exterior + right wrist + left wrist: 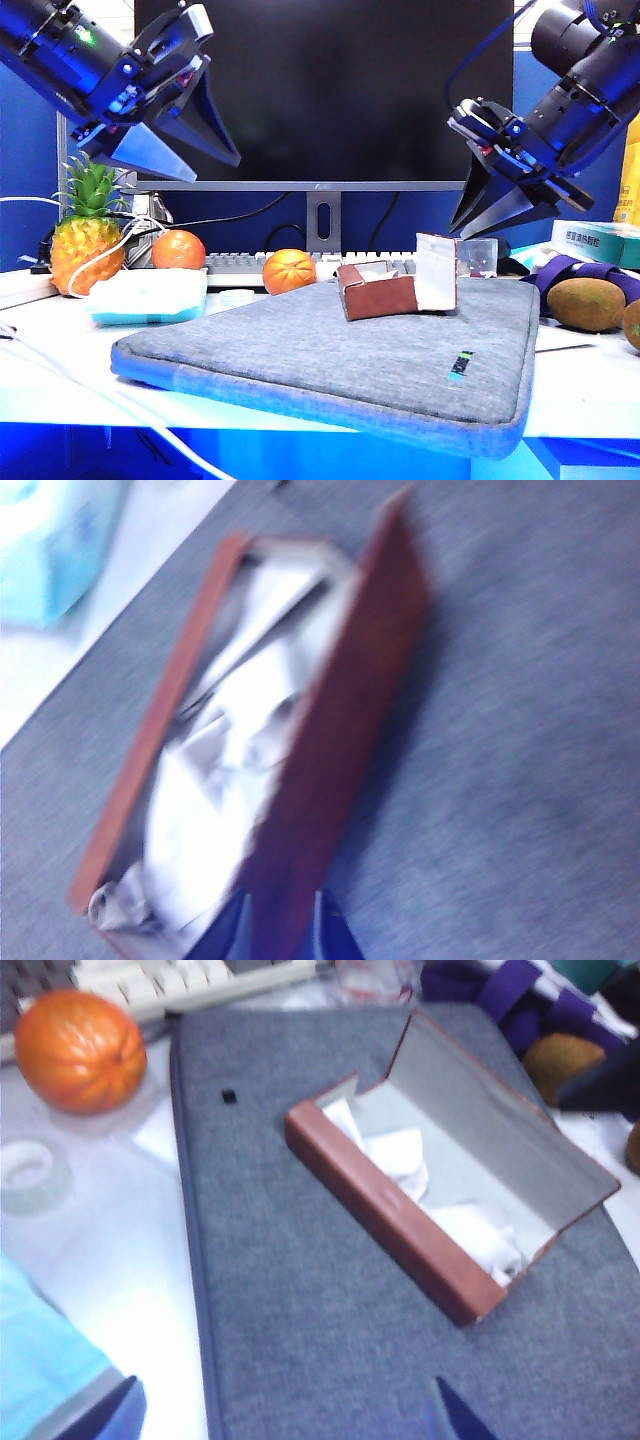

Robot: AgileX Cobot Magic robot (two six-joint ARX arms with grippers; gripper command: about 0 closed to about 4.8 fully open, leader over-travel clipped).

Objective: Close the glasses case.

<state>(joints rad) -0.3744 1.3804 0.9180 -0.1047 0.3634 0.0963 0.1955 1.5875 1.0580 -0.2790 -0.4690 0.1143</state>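
The right wrist view is blurred, the glasses case (250,750) smeared, its contents (230,770) unreadable.

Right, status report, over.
Left gripper raised, open, empty. Right gripper above the glasses case, holding nothing. Case on grey sleeve, lid up, white cloth inside. Nothing blocking the lid.

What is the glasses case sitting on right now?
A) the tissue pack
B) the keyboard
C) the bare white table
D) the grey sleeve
D: the glasses case rests, lid open, on the grey sleeve, with fabric showing all round it in the left wrist view; the left gripper and right gripper both hang above it, touching nothing.
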